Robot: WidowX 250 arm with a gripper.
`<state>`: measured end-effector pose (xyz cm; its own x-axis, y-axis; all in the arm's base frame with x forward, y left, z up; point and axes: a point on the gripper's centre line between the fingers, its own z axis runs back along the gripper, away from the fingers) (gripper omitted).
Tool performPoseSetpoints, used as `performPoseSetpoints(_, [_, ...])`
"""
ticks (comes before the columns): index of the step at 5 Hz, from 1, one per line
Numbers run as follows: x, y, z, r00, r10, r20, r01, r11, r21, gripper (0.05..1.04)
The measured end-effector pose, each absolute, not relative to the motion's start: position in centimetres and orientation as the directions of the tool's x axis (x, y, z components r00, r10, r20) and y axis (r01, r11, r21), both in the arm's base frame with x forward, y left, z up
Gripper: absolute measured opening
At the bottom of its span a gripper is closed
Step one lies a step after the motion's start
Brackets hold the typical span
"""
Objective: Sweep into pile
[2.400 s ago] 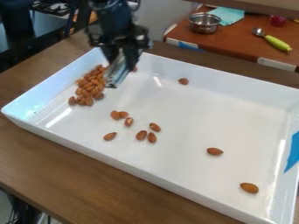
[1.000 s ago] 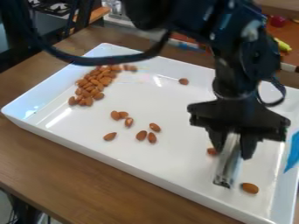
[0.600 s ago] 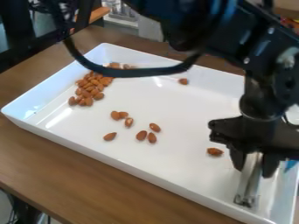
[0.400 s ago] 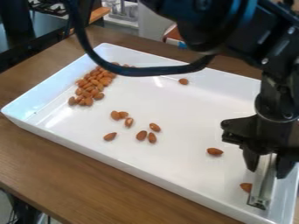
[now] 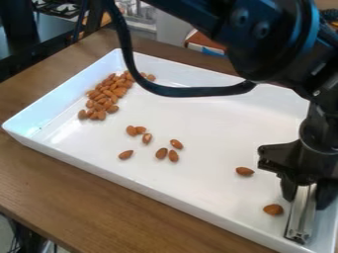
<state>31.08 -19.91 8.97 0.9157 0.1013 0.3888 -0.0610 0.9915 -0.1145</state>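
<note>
At the right end of the white tray (image 5: pixel 198 189), the gripper (image 5: pixel 305 190) points down, shut on a metal sweeping tool (image 5: pixel 302 213) whose lower end is at the tray floor near the front right corner. One almond (image 5: pixel 273 209) lies just left of the tool, and another almond (image 5: pixel 244 171) is farther back and left. Several loose almonds (image 5: pixel 161 153) are scattered around the middle of the tray. A pile of almonds (image 5: pixel 105 96) is gathered at the back left, by the tray wall.
The tray's raised walls surround the work area on the brown table (image 5: pixel 86 197). A black cable (image 5: pixel 191 91) loops from the arm above the tray's back part. Behind stands a second table with an orange-brown top (image 5: pixel 196 38).
The gripper has gone from the back left pile to the tray's right end, tool in hold. The front right almond has shifted slightly left, and the tool now stands to its right.
</note>
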Motion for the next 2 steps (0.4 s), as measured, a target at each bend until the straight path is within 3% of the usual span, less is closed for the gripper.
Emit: performPoseSetpoints(2, [30.3,-17.0,8.4,0.927,0.080,0.367,-0.058,0.996,-0.071,0.381])
